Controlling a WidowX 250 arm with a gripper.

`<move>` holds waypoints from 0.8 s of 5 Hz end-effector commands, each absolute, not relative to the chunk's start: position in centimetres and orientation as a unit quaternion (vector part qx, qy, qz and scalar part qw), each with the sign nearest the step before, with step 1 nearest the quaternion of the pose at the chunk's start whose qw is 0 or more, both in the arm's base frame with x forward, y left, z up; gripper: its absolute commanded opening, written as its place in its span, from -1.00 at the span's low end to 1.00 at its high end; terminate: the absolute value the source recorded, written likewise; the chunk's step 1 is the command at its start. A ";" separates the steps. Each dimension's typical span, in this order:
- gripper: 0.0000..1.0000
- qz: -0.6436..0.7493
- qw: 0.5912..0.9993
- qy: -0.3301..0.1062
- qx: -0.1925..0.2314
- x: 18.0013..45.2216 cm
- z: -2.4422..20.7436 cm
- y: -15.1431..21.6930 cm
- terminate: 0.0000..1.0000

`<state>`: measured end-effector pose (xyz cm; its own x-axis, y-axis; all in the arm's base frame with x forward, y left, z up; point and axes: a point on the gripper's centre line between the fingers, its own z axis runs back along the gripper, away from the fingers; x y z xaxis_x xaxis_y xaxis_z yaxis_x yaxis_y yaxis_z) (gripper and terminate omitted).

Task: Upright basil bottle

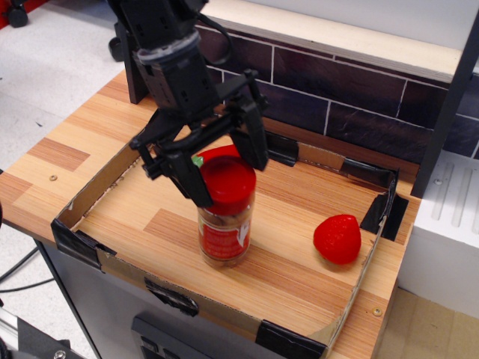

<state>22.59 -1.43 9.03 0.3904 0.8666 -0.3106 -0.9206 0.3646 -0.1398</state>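
Observation:
The basil bottle [224,233] stands upright on the wooden floor of the cardboard-rimmed tray [112,168], near the front middle. It is a clear jar with a wide red cap, a red and white label and brownish contents. My black gripper [230,182] comes down from above and is shut on the cap. One finger [193,187] is at the cap's left front and the other [253,146] is at its right rear.
A red strawberry toy [337,238] lies on the tray floor at the right. A red toy with a green tip [215,155] shows just behind the cap, mostly hidden. A dark tiled wall [352,93] runs behind the tray, and a black post [449,97] stands at the right.

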 end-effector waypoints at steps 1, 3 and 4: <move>1.00 0.569 0.816 0.043 -0.095 23.2 10.2 -0.1 -1.00; 1.00 0.557 0.829 -0.031 -0.022 23.6 13.7 -0.3 -1.00; 1.00 0.557 0.827 -0.073 -0.020 24.3 17.8 -0.4 -1.00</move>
